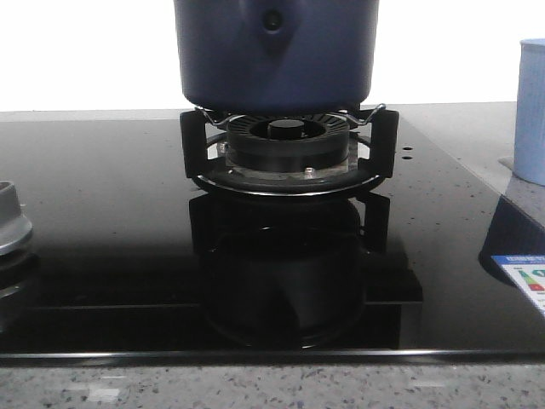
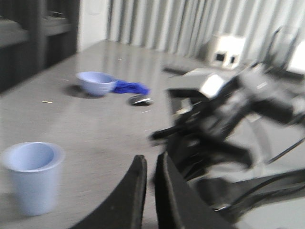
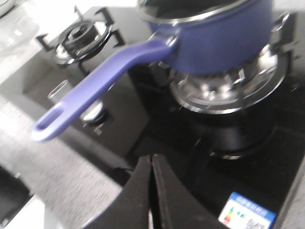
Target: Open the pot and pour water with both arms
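The pot (image 1: 275,53) sat on the burner grate (image 1: 289,141), long handle (image 3: 102,78) jutting toward the right gripper (image 3: 152,191); both grippers' fingers were clenched, empty.

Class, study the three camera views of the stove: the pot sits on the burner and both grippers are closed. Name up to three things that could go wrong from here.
1. The pot has a long handle jutting past the burner grate; a bump from the right gripper, which is close by, might swing or tip it.
2. The pale-blue cup stands on the table near the left gripper; a sweep could topple it.
3. Both wrist views are blurred, so aiming could be off.
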Available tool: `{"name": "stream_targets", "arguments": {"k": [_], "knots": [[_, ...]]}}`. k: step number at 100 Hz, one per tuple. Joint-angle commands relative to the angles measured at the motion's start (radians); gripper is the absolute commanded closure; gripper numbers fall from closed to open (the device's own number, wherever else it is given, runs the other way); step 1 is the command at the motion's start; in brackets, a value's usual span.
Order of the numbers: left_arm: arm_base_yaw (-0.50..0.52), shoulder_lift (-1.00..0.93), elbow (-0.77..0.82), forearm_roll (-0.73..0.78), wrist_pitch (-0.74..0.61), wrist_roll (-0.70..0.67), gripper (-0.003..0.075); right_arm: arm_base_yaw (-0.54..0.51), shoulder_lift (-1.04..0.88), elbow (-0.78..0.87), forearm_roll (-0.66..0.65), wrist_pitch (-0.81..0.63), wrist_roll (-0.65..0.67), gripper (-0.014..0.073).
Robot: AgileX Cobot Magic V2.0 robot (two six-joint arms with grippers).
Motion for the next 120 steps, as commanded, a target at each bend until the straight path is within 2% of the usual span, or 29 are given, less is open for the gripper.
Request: {"name": "stream_targets", "arguments": {"k": [1, 8, 16, 25, 32, 42, 52, 83, 99, 120], "knots": [[0.031, 0.004, -0.059, 0.015, -0.015, 0.081, 0.0650, -0.001, 0.014, -0.035, 0.042, -0.082, -0.019, 0.0665], [0.037, 0.016, -0.071, 0.071, -0.084, 0.088, 0.0570, -0.001, 0.014, -0.035, 0.042, -0.093, -0.022, 0.0662], [0.037, 0.035, -0.077, 0.083, -0.164, 0.088, 0.0430, -0.001, 0.014, -0.035, 0.042, -0.097, -0.057, 0.0624], [0.037, 0.061, -0.077, 0.077, -0.265, 0.088, 0.0285, -0.001, 0.014, -0.035, 0.042, -0.104, -0.073, 0.0533], [0.037, 0.081, -0.077, 0.077, -0.338, 0.088, 0.0229, -0.001, 0.014, -0.035, 0.042, -0.111, -0.073, 0.0439], [0.037, 0.112, -0.081, 0.079, -0.399, 0.090, 0.0227, -0.001, 0.014, -0.035, 0.042, -0.122, -0.073, 0.0304], [0.037, 0.165, -0.111, 0.081, -0.405, 0.100, 0.0227, -0.001, 0.014, -0.035, 0.042, -0.127, -0.073, 0.0235], [0.037, 0.348, -0.284, 0.075, -0.369, 0.183, 0.0227, -0.001, 0.014, -0.035, 0.042, -0.104, -0.073, 0.0235], [0.037, 0.396, -0.313, 0.013, -0.407, 0.188, 0.0220, -0.001, 0.014, -0.035, 0.042, -0.103, -0.073, 0.0235], [0.037, 0.407, -0.319, 0.013, -0.451, 0.276, 0.0130, -0.001, 0.014, -0.035, 0.040, -0.109, -0.073, 0.0235]]}}
